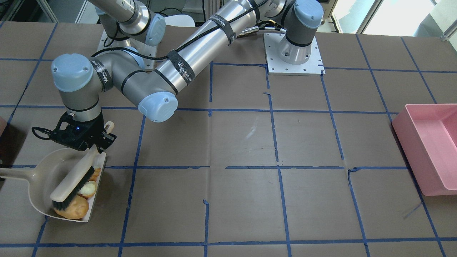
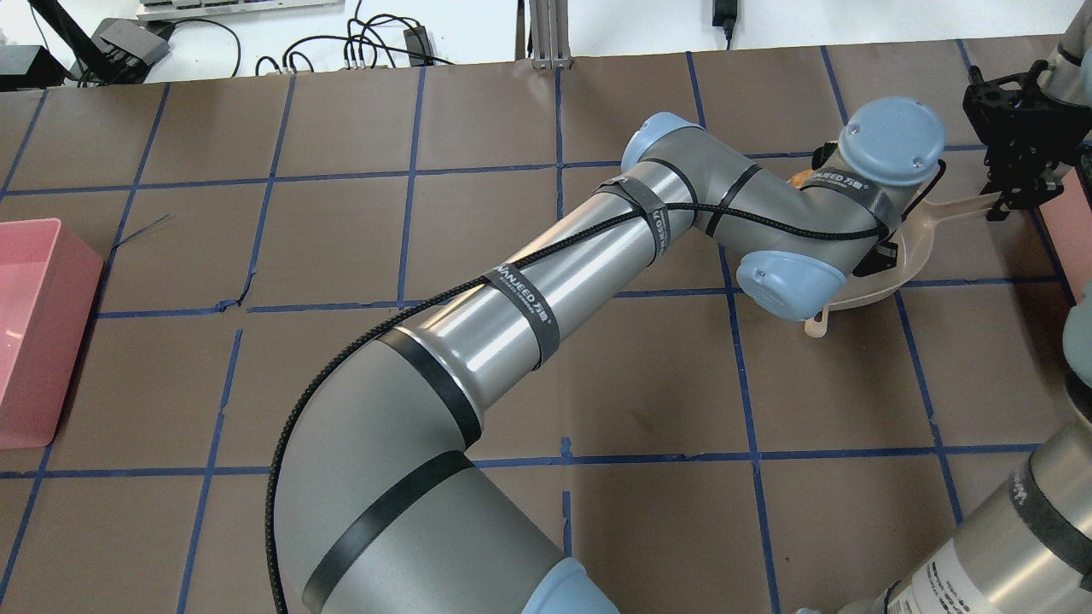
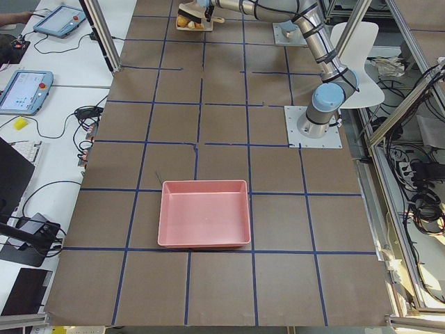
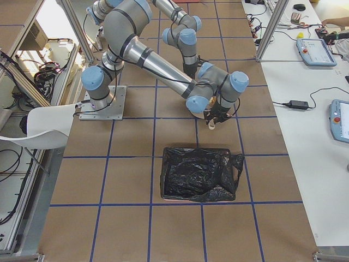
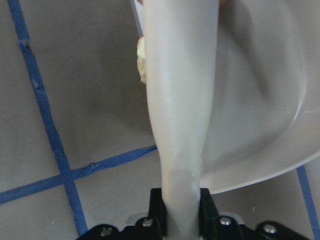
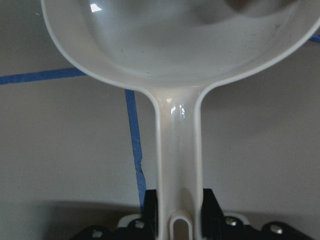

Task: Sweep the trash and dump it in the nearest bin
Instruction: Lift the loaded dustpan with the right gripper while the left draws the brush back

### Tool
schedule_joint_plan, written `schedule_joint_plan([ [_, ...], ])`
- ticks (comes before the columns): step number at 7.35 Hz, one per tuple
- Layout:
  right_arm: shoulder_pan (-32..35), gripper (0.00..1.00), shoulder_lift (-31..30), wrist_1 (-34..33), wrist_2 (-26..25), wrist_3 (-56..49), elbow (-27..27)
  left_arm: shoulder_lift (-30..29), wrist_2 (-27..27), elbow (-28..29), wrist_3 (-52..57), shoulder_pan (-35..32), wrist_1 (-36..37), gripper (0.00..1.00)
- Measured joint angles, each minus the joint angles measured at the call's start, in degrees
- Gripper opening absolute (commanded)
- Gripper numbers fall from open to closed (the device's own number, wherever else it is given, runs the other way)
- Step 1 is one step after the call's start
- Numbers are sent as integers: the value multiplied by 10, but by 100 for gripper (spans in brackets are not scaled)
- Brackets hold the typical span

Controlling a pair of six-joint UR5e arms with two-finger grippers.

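Brown taped desk (image 1: 242,142) | my left hand (image 1: 97,144) clamps brush (image 1: 73,182), right hand (image 6: 177,215) clamps dustpan (image 1: 39,178) handle | trash (image 1: 73,208) inside the lip, against bristles | light, likely rolls: I'd carry level toward bin (image 2: 1077,217)

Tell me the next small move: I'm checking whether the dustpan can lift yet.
Probably have the left gripper draw the brush slightly deeper into the dustpan: the potato-shaped lump and bread chunks sit at its open lip, so lifting now might spill them.
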Motion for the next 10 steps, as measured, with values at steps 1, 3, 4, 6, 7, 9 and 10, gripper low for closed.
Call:
schedule_joint_plan([
  [1,0,0,0,0,2,-1,0,1,-4,10,3,-7,-2,6],
  [3,-4,0,1,2,15,-5,1,26,-8,19,9,-20,-35,6],
  [4,-12,0,0,6,38,-11,1,51,-7,11,23,-22,-64,6],
  [6,-49,0,0,22,103,-27,1,94,4,-36,50,-10,-93,6],
  [7,-64,0,-1,27,133,-36,0,112,12,-67,64,8,-97,6],
  [9,-92,0,-1,45,204,-44,-3,164,28,-129,100,52,-106,6],
  [10,-106,0,-1,60,231,-44,-8,194,41,-157,107,71,-117,6],
])
